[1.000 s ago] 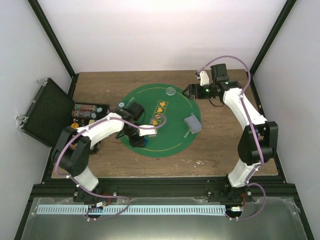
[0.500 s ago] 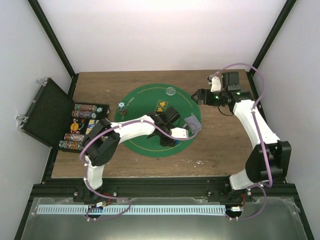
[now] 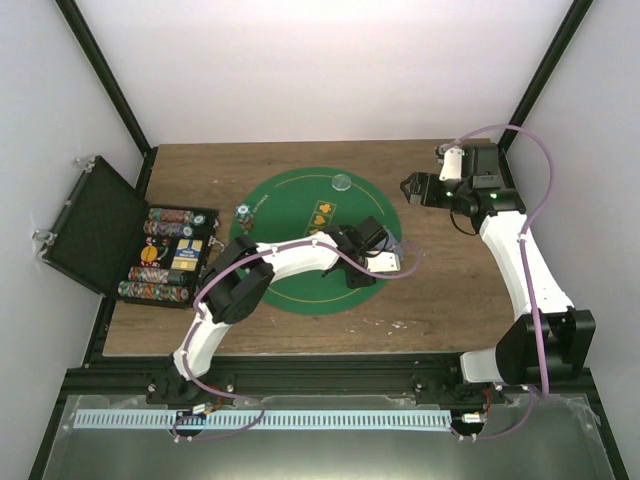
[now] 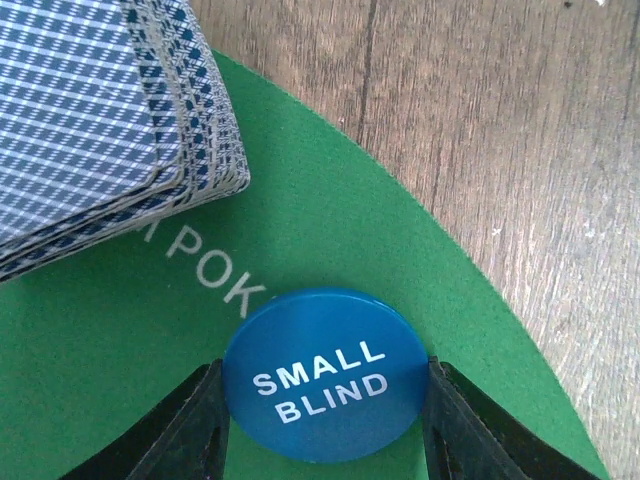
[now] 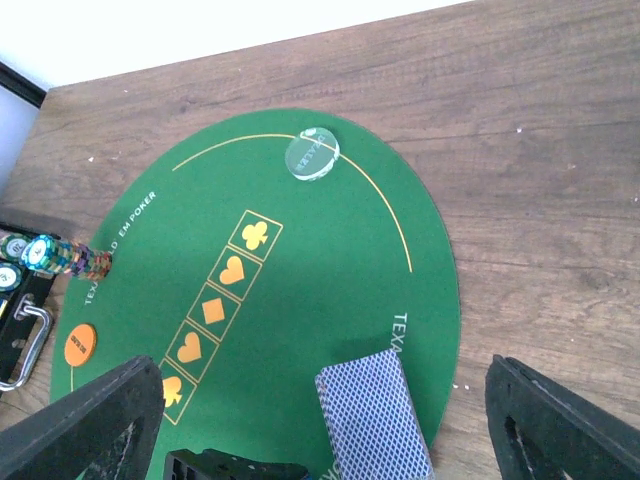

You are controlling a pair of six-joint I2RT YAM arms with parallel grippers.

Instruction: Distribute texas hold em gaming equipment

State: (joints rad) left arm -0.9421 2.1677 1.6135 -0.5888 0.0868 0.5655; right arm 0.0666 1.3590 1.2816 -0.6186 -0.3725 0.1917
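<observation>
My left gripper is shut on the blue "SMALL BLIND" disc, low over the right part of the green mat. The grey-blue-backed deck of cards lies just beyond it. In the top view the left arm reaches across the mat, and its gripper partly covers the deck. My right gripper stands wide open and holds nothing, high over the mat's right edge. A clear disc sits at the mat's far rim and an orange disc at its left.
The black case lies open at the left with rows of chips inside it. A small chip stack stands at the mat's left edge. Bare wooden table surrounds the mat, with black frame posts at the back corners.
My left arm has swept right across the mat with the blue disc, up to the deck. The right arm has pulled back to the right and its jaws have widened.
</observation>
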